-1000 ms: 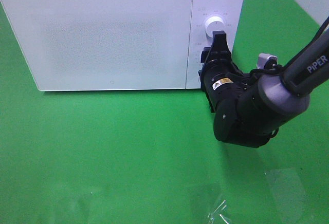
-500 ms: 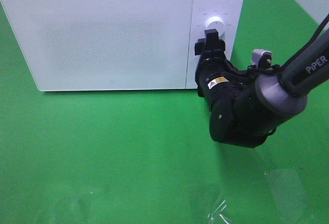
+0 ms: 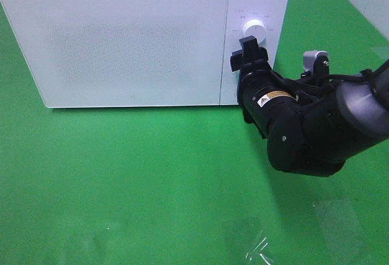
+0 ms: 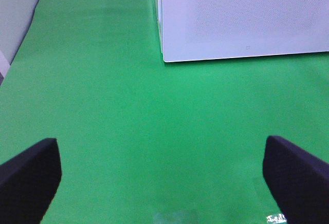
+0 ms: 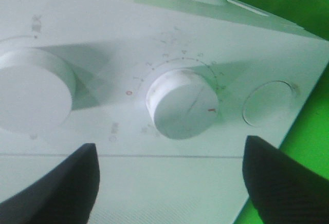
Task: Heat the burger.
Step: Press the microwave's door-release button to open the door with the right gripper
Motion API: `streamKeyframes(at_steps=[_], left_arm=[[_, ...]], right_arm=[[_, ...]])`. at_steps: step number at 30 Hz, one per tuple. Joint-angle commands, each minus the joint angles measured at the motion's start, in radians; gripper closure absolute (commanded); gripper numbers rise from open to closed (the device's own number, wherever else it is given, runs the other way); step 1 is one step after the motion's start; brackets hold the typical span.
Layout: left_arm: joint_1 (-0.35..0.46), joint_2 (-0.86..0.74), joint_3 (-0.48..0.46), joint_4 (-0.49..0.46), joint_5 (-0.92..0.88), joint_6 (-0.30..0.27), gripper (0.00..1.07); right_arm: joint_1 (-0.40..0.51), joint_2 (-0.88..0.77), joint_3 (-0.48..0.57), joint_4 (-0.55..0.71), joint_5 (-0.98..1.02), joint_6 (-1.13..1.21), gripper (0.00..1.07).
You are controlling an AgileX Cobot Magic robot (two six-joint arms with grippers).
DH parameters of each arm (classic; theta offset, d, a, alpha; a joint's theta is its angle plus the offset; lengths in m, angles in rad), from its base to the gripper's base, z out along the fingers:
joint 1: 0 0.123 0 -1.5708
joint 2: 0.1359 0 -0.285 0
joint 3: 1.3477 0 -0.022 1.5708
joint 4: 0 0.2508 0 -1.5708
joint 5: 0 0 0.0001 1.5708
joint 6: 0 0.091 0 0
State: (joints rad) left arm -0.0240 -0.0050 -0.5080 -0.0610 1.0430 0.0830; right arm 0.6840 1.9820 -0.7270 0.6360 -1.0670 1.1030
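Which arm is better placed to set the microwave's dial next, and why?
Right, most likely: the right tool stands open at the control panel, fingers either side of the numbered dial. The left tool, also open, hangs over green cloth near the microwave's far corner, away from the dials.

A green table (image 3: 134, 174) carries a white microwave (image 3: 121, 40) and a clear plastic scrap (image 3: 258, 250).

1. Microwave (image 3: 121, 40): white all over, and its door carries a fine grey speckle.
2. Knob (image 5: 182, 103): white, with a small red tick on its face. Faint grey numbers ring it, and the zero is red.
3. Cloth (image 3: 152, 180): plain bright green.
4. Right arm (image 3: 316, 125): black, with a yellow-and-white sticker (image 3: 267, 100).
5. Left gripper (image 4: 160, 152) and right gripper (image 5: 170, 144): black fingers.
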Motion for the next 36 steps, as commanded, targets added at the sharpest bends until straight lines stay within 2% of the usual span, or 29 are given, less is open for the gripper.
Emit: streamKeyframes(at_steps=[1,8,9,16,22,29,30,36], left_arm=[[0.002,-0.021,0.004,-0.002,-0.001,-0.001,0.07],[0.002,-0.021,0.004,-0.002,-0.001,-0.001,0.07],[0.002,-0.021,0.004,-0.002,-0.001,-0.001,0.07],[0.002,-0.021,0.004,-0.002,-0.001,-0.001,0.07],[0.002,-0.021,0.004,-0.002,-0.001,-0.001,0.07],[0.002,-0.021,0.004,-0.002,-0.001,-0.001,0.07],[0.002,-0.021,0.004,-0.002,-0.001,-0.001,0.07],[0.002,-0.021,0.004,-0.002,-0.001,-0.001,0.07]], right_arm=[[-0.004,-0.07,0.045,-0.066,0.099,-0.101,0.34],[-0.007,-0.147,0.088,-0.128,0.204,-0.23,0.34],[-0.007,-0.192,0.094,-0.167,0.286,-0.326,0.34],[-0.007,-0.268,0.094,-0.202,0.412,-0.482,0.34],[-0.06,-0.373,0.094,-0.241,0.582,-0.678,0.34],[-0.131,-0.475,0.094,-0.407,0.772,-0.743,0.34],[-0.148,-0.507,0.094,-0.46,0.822,-0.745,0.34],[-0.159,-0.61,0.094,-0.594,0.986,-0.761,0.34]])
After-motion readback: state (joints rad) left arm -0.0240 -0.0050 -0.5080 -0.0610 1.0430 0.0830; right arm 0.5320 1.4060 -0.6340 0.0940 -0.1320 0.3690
